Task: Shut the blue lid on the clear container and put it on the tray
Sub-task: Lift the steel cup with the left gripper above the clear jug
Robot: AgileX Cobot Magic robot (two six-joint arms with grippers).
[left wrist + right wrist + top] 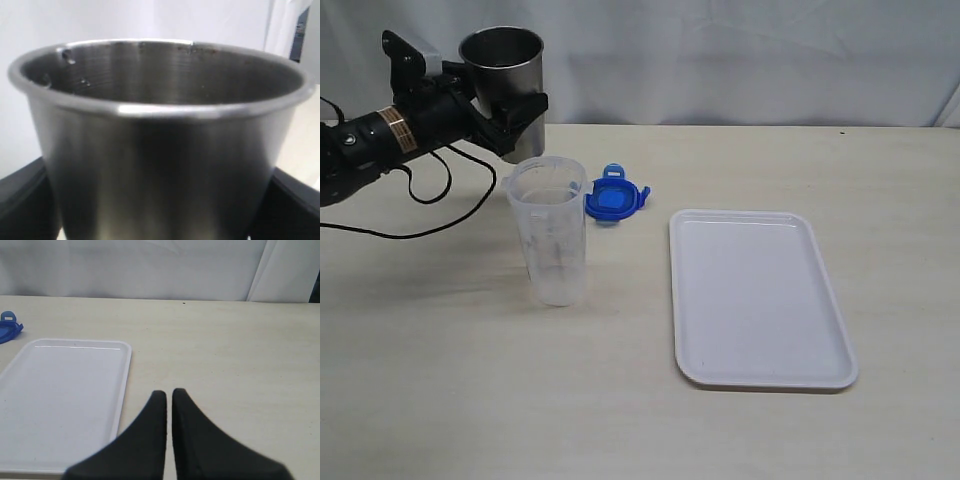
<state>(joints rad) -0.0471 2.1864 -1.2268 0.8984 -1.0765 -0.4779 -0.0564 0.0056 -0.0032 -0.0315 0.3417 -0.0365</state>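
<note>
Lid: blue lid (614, 200) lies flat on the worktop (470, 400), flaps splayed, just beside the container on its far-right side. Not on the container, so closing hasn't started.
Container: clear container (549, 245) stands upright centre-left, mouth open, nothing gripping it. Looks parked there ready for capping.
Tray: white tray (755, 300) sits to the right, apart from the container & lid, nothing on it. It waits as the drop-off spot.
Cup: steel cup (505, 70) is up off the worktop behind the container, mouth up. It's not part of the job, prob being cleared away.
Left tool: left tool (516, 120) has its jaws spread wide round the cup's wall, gripping both sides. In the wrist view the cup fills the frame, w/ black fingers (22, 200) at either edge.
Right tool: right tool (169, 400) is pinched together w/ nothing between the tips, well above the worktop near the tray edge. Not seen in the exterior view, idle by the look of it.
Next, my guess: set the cup down clear of the container, then go for the lid.
Risk: tall narrow container, a sideways nudge could tip it.
</note>
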